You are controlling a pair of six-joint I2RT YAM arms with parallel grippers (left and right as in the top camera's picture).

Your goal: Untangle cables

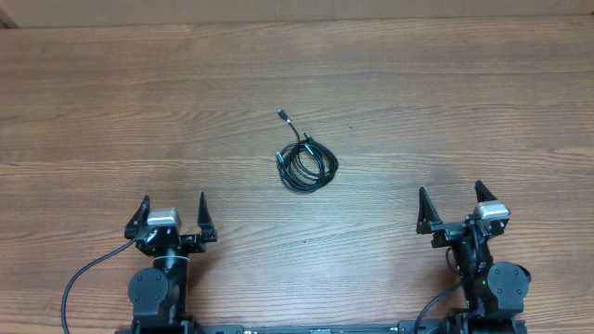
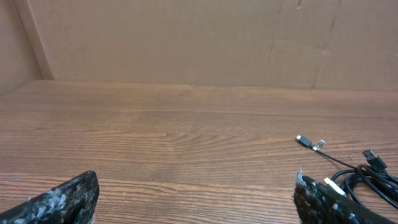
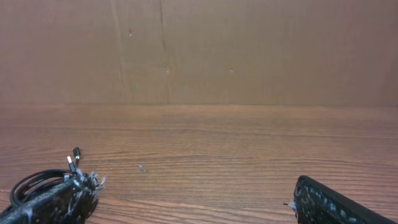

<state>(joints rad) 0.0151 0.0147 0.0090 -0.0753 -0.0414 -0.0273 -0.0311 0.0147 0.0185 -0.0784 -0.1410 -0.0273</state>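
I see a wide wooden worktop [image 1: 111,93] with lots of bare wood to move over on every side. Its far edge meets a brown cardboard wall [image 2: 186,37], and that edge is well away from both arms. The cables [image 1: 306,165] lie flat in one small black coil near the middle of the worktop. One loose end with a little plug [image 1: 282,116] sticks out of the coil toward the far edge. The left end effector [image 1: 174,209] sits by the near edge, its two fingers spread wide with nothing between them. The right end effector [image 1: 451,199] sits by the near edge too, also spread wide and holding nothing. The coil lies between the two arms and farther out than both, well apart from each. In the left wrist view the cables show low on the right. In the right wrist view they show low on the left, partly behind a finger [image 3: 56,205].
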